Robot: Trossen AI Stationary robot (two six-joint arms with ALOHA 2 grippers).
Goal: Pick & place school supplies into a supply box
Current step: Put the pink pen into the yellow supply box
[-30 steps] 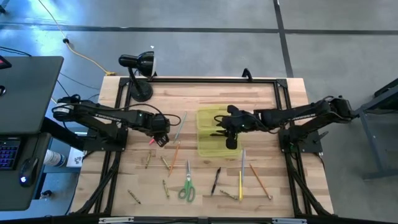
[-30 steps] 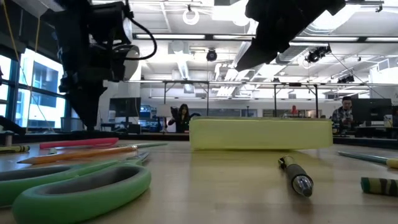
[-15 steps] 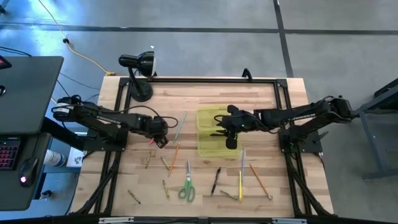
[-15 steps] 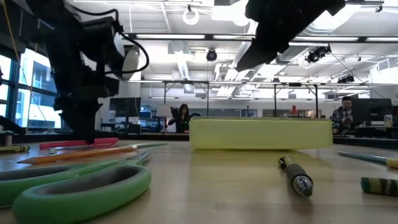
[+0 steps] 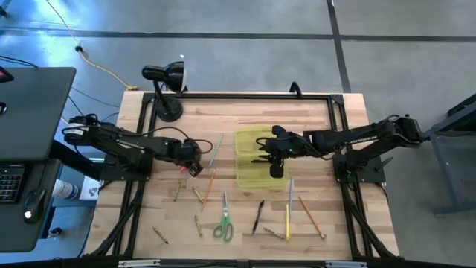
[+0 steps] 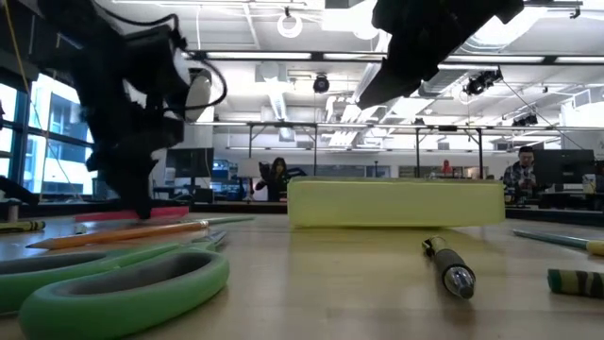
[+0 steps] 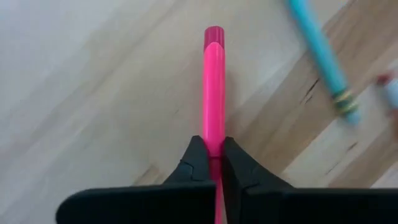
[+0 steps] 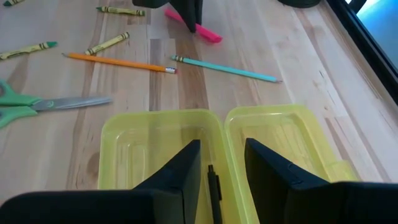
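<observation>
- High view: the left gripper (image 5: 195, 168) is down at the table (image 5: 327, 126), left of the supply box (image 5: 256, 158), at the pink marker (image 5: 183, 168) (only a sliver of pink shows beside the dark fingers). The right gripper (image 5: 277, 171) hangs over the open box. Scissors (image 5: 223, 223), a black pen (image 5: 257, 217), a yellow pencil (image 5: 288, 216) and an orange pencil (image 5: 208, 186) lie nearer the front edge, well apart from the box. A black desk lamp (image 5: 165, 85) stands at the far left corner.
- Low view: the left gripper (image 6: 142, 203) reaches down onto the marker (image 6: 132, 214), which lies flat on the wood. The box (image 6: 396, 203) sits mid-table, with the right arm dark above it. Green scissor handles (image 6: 123, 288) fill the near left; a pen (image 6: 448, 266) lies near right.
- Left wrist view: the two dark fingers (image 7: 198, 158) are pinched narrowly on the marker (image 7: 213, 87), one on each side of its barrel, touching it. A teal pencil (image 7: 320, 56) lies apart on the wood.
- Right wrist view: the right gripper (image 8: 222, 165) has its fingers (image 8: 186, 168) standing apart, holding nothing, above the seam between the box's (image 8: 149, 140) two yellow halves (a dark pen (image 8: 214, 186) lies inside). Beyond it lie a teal pencil (image 8: 227, 69), an orange pencil (image 8: 121, 62), the scissors (image 8: 43, 106) and the marker (image 8: 202, 30) under the left arm's fingers.
</observation>
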